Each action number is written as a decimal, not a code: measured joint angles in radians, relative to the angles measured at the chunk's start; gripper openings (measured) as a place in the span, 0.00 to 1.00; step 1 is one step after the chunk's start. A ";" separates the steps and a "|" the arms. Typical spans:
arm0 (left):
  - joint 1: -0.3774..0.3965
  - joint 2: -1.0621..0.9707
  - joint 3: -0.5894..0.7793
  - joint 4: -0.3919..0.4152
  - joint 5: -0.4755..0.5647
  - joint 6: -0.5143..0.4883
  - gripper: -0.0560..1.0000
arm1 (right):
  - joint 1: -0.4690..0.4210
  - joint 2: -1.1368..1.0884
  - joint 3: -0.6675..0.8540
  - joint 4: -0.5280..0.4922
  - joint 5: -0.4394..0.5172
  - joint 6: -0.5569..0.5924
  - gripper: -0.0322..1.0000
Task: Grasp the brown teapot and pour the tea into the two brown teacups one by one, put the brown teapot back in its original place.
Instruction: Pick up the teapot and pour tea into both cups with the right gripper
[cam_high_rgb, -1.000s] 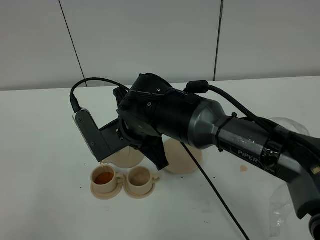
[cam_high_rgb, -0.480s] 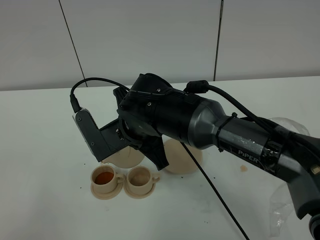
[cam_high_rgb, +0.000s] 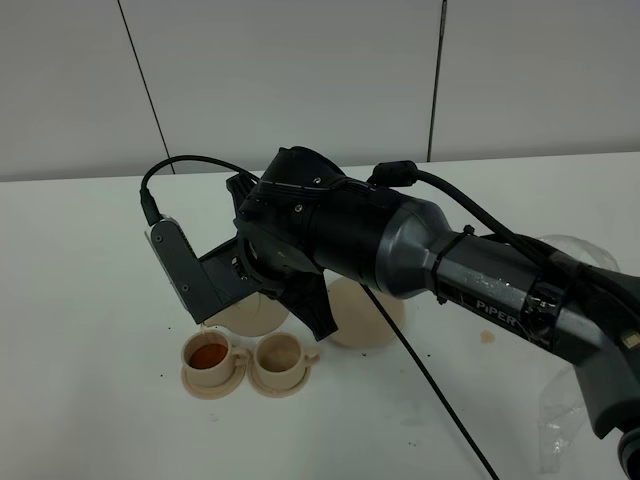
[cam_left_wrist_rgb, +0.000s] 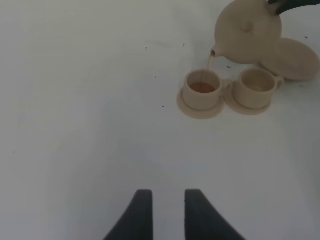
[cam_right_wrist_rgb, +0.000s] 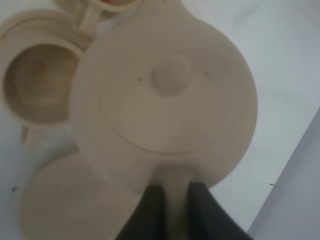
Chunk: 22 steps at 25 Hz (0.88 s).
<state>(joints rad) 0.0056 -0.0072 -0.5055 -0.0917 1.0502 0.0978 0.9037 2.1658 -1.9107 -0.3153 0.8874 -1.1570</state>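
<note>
While the right gripper (cam_right_wrist_rgb: 175, 197) pinches the loop handle of the brown teapot (cam_right_wrist_rgb: 165, 100) between closed fingers (cam_right_wrist_rgb: 150, 212), the pot hangs tilted, with a thin stream falling into the tea-filled teacup (cam_left_wrist_rgb: 202, 87). The second teacup (cam_left_wrist_rgb: 255, 85) stands just beside it, and the wide saucer (cam_left_wrist_rgb: 295, 60) lies bare. The left gripper (cam_left_wrist_rgb: 167, 212) hovers narrowly parted, holding nothing, well apart from the cups.

Crumpled clear plastic (cam_high_rgb: 560, 425) lies on the white table (cam_high_rgb: 80, 330) (dark specks (cam_left_wrist_rgb: 162, 105) dot it).

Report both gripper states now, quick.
Left gripper: slightly open, empty.
Right gripper: shut on the brown teapot, by its handle.
</note>
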 joint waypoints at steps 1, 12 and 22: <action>0.000 0.000 0.000 0.000 0.000 0.000 0.27 | 0.000 0.000 0.000 0.000 0.000 0.000 0.13; 0.000 0.000 0.000 0.000 0.000 0.000 0.27 | 0.000 0.000 0.000 0.000 0.000 0.000 0.13; 0.000 0.000 0.000 0.000 0.000 0.000 0.27 | 0.000 0.000 0.000 -0.001 0.000 0.000 0.13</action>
<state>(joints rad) 0.0056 -0.0072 -0.5055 -0.0917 1.0502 0.0978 0.9037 2.1658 -1.9107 -0.3159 0.8874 -1.1570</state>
